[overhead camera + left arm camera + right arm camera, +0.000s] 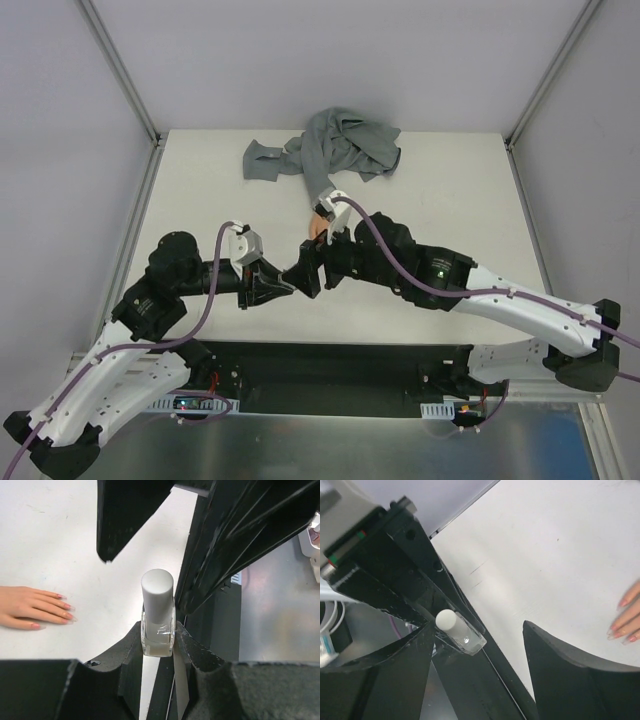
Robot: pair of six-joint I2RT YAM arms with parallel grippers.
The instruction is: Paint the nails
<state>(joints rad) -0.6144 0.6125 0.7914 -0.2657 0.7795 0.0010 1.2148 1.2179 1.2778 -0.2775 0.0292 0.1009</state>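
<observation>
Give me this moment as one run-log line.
left gripper: shut on bottle | right gripper: open, at cap | mannequin hand: lying flat

Robotics lab cell, white table [200, 180], aluminium frame posts [120, 70], plain white walls [330, 60]

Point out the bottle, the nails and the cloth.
bottle [157, 594]: left wrist view, on its white cap.
nails [67, 607]: left wrist view, on one pink fingertip nail.
cloth [340, 145]: top external view, on the middle of the crumpled grey heap.
</observation>
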